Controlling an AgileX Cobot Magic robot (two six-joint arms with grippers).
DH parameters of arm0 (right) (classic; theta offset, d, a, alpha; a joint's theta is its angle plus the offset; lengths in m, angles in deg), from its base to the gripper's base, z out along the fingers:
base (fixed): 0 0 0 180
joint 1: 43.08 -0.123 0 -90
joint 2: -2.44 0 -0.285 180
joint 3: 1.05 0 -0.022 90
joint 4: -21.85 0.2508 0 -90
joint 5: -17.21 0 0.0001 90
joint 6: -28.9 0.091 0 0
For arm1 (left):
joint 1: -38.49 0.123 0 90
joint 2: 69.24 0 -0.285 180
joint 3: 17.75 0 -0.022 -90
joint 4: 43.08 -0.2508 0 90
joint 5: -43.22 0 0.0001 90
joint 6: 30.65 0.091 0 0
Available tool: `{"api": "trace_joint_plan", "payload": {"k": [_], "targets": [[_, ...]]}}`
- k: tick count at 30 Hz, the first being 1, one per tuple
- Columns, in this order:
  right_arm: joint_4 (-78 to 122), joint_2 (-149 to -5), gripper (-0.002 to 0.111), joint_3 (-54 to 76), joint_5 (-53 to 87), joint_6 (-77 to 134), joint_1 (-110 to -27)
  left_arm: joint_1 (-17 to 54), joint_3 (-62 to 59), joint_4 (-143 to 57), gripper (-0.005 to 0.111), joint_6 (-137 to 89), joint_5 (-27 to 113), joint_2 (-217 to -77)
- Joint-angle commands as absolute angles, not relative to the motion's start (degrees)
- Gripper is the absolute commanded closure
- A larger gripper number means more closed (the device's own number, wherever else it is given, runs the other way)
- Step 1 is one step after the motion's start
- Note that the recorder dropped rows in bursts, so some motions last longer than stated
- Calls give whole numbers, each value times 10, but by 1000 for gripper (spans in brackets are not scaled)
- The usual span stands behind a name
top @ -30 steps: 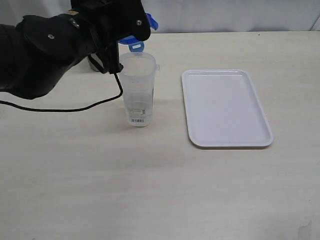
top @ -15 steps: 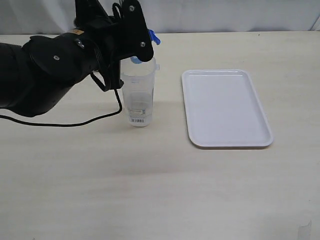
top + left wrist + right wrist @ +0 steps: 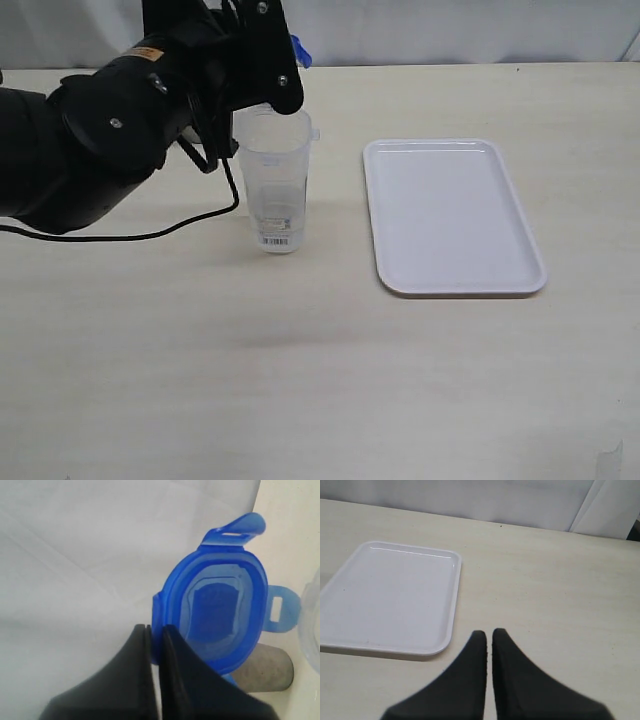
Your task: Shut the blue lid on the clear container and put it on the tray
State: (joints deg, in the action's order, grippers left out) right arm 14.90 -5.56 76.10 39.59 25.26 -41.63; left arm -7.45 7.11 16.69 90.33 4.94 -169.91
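Exterior view: the left arm [image 3: 120, 130] reaches in from the left and hangs over the container [image 3: 275, 180], which stands upright and open on the table [image 3: 300, 380], just left of the tray [image 3: 455, 215] and apart from it. The arm's black bulk covers the rear part of the container's rim. Only a sliver of the lid [image 3: 298, 50] shows past the arm, above the rim and a little behind it, so the lid is not yet seated. Carrying it high looks like a way to clear the rim before lowering. The tray is bare, with room for the container. A black cable [image 3: 200, 215] hangs in a loop from the gripper back along the arm.

Left wrist view: the left gripper [image 3: 155, 629] has its 2 fingers pressed nearly together on the lid's edge, clamping it there. The lid hangs out beyond the fingers with its inner face toward the camera and 2 flaps sticking out. Gripping by the edge leaves the lid's face free to meet the mouth. A grey cup [image 3: 267, 670] sits past the lid, and a pale curve of the container's rim shows at the frame's edge.

Right wrist view: the right gripper [image 3: 488, 634] hovers over bare table just beside a tray corner, fingers together on nothing. It looks parked, perhaps to steady or carry the container later.
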Motion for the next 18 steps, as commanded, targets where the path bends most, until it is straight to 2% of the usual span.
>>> {"api": "trace_joint_plan", "payload": {"k": [1, 9, 18], "targets": [[151, -53, 104, 762, 396, 252, -412, -75, 72, 144, 107, 921, 67, -1700], [151, -53, 104, 762, 396, 252, -412, -122, 73, 145, 107, 921, 25, -1700], [151, -53, 104, 762, 396, 252, -412, -122, 85, 159, 107, 921, 27, -1700]]}}
